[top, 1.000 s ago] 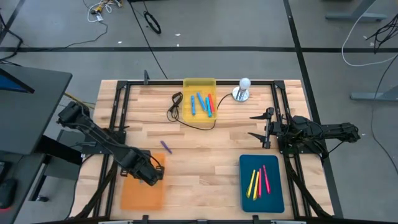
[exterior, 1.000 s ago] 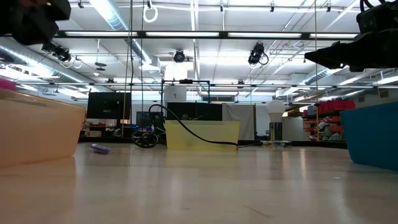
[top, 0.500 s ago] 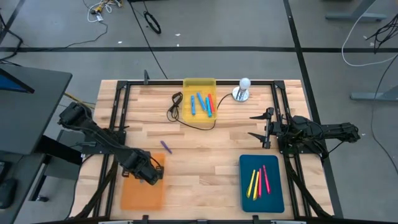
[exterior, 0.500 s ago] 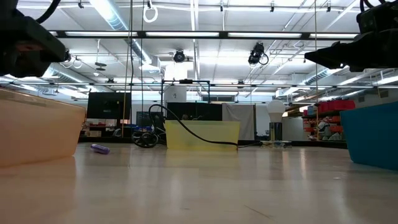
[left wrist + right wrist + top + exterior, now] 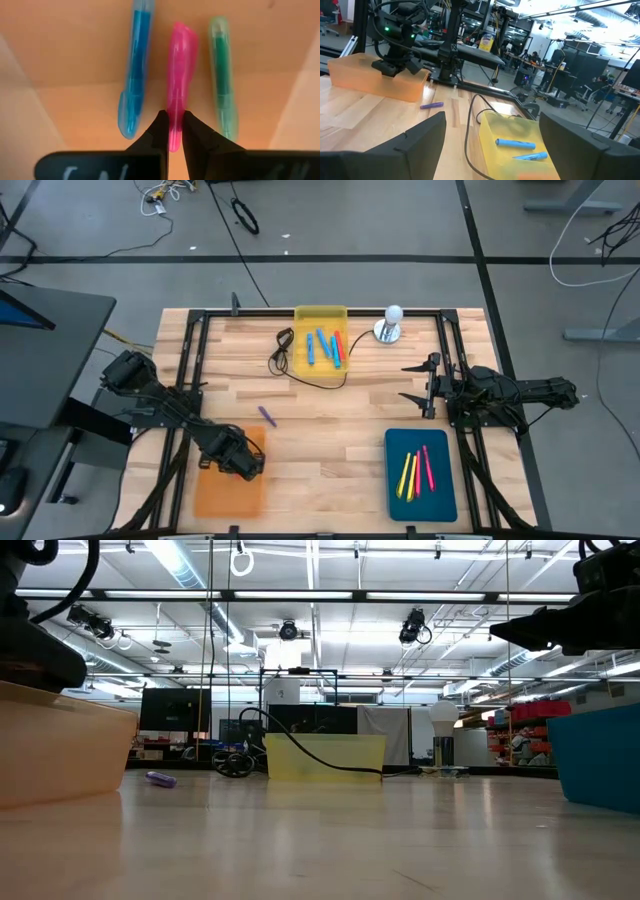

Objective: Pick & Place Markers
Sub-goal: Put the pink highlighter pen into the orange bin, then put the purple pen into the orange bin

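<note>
**Left gripper clamped on a pink marker inside the orange tray**

Left gripper [image 5: 240, 462] lowered into the orange tray [image 5: 228, 490] at the near left corner of the table [image 5: 330, 425], fingers [image 5: 159, 131] pinched tight on the tip of a pink marker [image 5: 179, 95]. Pink marker flanked by a blue marker [image 5: 134, 70] on one side and a green marker [image 5: 222, 75] on the other, all three lying roughly parallel on the tray floor; whether the pink one is resting flat or slightly lifted, hard to tell from the wrist view.

Right gripper [image 5: 418, 390] idle at the right edge of the table, held above the surface, fingers spread wide and holding nothing.

Purple marker [image 5: 266, 415] lying loose on the bare wood, near the orange tray and well apart from the others; also seen in the low view [image 5: 161, 778] and right wrist view [image 5: 431, 105].

Yellow tray [image 5: 303, 360] at the far middle, holding blue markers [image 5: 322, 345] and a red one [image 5: 339, 346]. Black cable [image 5: 285, 350] looped just beside it.

Teal tray [image 5: 440, 485] at the near right, holding yellow markers [image 5: 408, 473] and two pink ones [image 5: 427, 467].
</note>
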`<state>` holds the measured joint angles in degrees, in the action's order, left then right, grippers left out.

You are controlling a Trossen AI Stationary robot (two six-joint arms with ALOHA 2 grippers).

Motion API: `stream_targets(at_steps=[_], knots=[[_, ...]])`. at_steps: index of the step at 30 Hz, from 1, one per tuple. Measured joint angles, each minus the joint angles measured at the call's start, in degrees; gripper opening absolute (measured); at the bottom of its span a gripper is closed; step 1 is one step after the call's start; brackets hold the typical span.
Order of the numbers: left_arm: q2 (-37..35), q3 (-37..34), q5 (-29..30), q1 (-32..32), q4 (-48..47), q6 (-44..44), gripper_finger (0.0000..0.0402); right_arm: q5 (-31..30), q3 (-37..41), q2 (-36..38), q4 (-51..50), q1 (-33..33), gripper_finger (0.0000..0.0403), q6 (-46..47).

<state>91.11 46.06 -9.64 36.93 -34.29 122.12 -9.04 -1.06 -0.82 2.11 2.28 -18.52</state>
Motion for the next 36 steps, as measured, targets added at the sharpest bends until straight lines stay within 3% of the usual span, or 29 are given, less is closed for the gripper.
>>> stream_targets(at_steps=[4, 13, 19, 27, 36], knots=[[0.0, 0.0, -0.5, 0.0, 0.2, 0.3, 0.0041, 0.0, 0.0, 0.0, 0.0, 0.0, 0.0323, 0.0], [0.0, 0.0, -0.5, -0.2, 0.3, 0.3, 0.0183, 0.0, 0.0, 0.0, 0.0, 0.0, 0.0323, 0.0], [-1.0, 0.1, -0.7, -0.2, 0.4, 0.3, 0.0244, 0.0, 0.0, 0.0, 0.0, 0.0, 0.0323, 0.0], [-3.4, 4.4, 0.9, -1.8, -8.5, -0.1, 0.0258, 0.0, 0.0, 0.0, 0.0, 0.0, 0.0323, 0.0], [-5.8, 12.5, 1.6, -8.3, -22.2, -5.6, 0.0258, 0.0, 0.0, 0.0, 0.0, 0.0, 0.0323, 0.0]])
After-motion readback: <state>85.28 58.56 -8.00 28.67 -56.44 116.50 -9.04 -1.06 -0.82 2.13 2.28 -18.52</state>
